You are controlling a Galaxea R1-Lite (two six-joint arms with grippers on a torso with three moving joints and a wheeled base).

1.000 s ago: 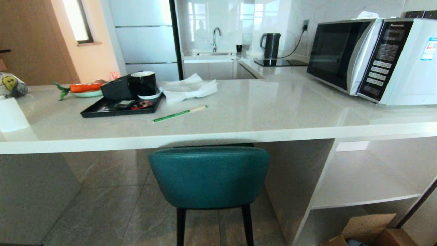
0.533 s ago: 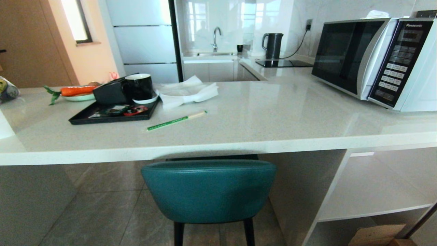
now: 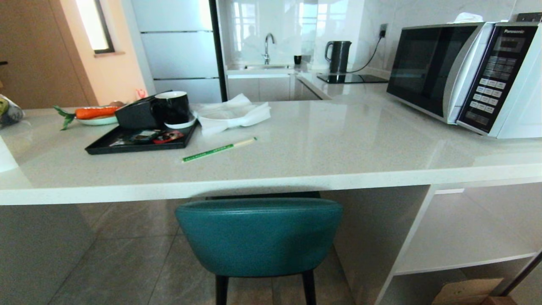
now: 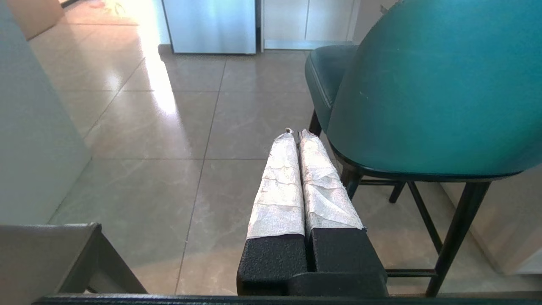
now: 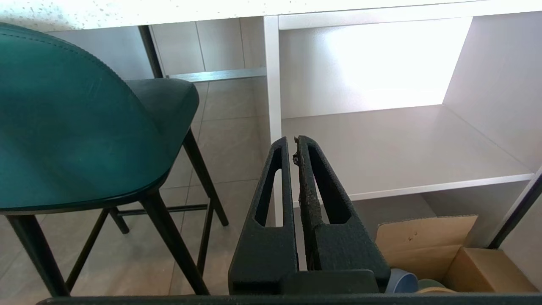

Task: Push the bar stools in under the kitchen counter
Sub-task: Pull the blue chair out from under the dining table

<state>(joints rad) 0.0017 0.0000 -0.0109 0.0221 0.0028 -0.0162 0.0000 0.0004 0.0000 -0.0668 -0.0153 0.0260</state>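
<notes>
The teal bar stool stands with its rounded back just in front of the kitchen counter's thick white edge, and its seat reaches under the slab. Neither arm shows in the head view. My left gripper, its fingers wrapped in white, is shut on nothing, low beside the teal stool's back. On the stool's other side, my right gripper is shut and empty beside the teal back. A dark grey stool's corner with a tapered leg shows near my left gripper.
On the counter are a black tray with a mug, a green pen, napkins and a microwave. The white open shelf unit stands right of the stool, with a cardboard box below it. The white end panel is at the left.
The whole head view shifted down and closer a second ago, then held still: the camera moved. The teal stool keeps its place against the counter edge.
</notes>
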